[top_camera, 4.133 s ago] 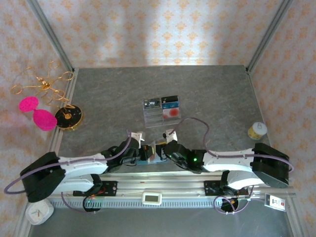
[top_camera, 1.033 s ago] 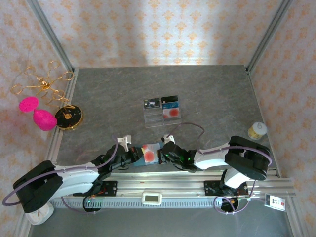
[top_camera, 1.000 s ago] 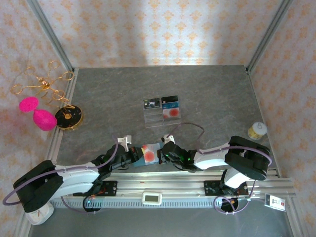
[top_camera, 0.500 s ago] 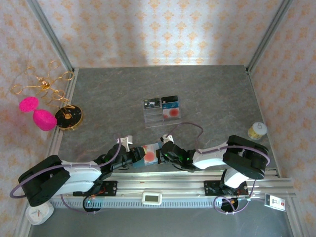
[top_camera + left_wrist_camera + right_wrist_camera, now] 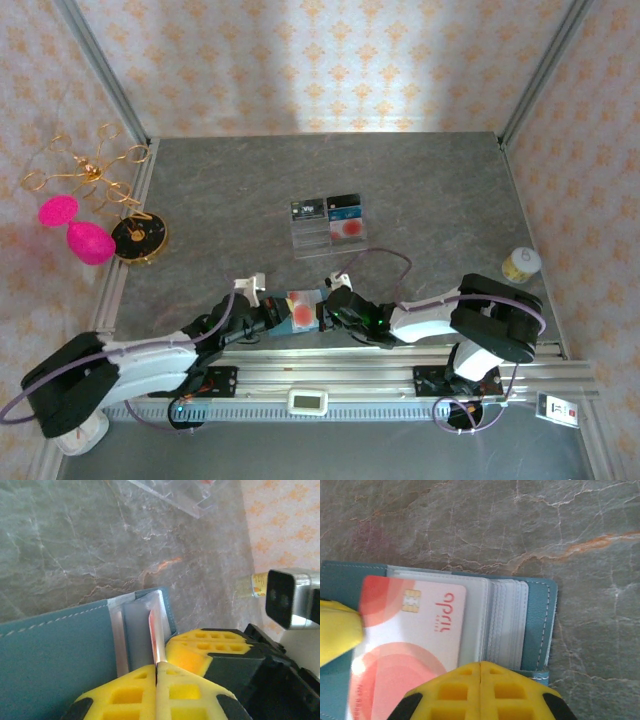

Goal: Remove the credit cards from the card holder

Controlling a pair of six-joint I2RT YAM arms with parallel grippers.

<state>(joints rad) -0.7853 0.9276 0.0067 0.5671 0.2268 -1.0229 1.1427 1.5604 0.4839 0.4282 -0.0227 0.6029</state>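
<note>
— Entry: where is the card holder, and how many?
— I count one card holder (image 5: 546, 625), teal, lying open on the table (image 5: 430, 190) at the near edge, centre, between my two arms. One pale card (image 5: 415, 630) with red print lies across its open inside.
— Claws?
— My left gripper (image 5: 159, 661) is closed on that card; the thin edge sits between the yellow pads. My right gripper (image 5: 480, 666) is closed too, pads together at the holder's right end. Whether it nips a pocket leaf, I cannot tell.
— Further out?
— One clear tray (image 5: 310, 240) farther back, centre. I make out three cards (image 5: 347, 229) in it: two dark, one with red.
</note>
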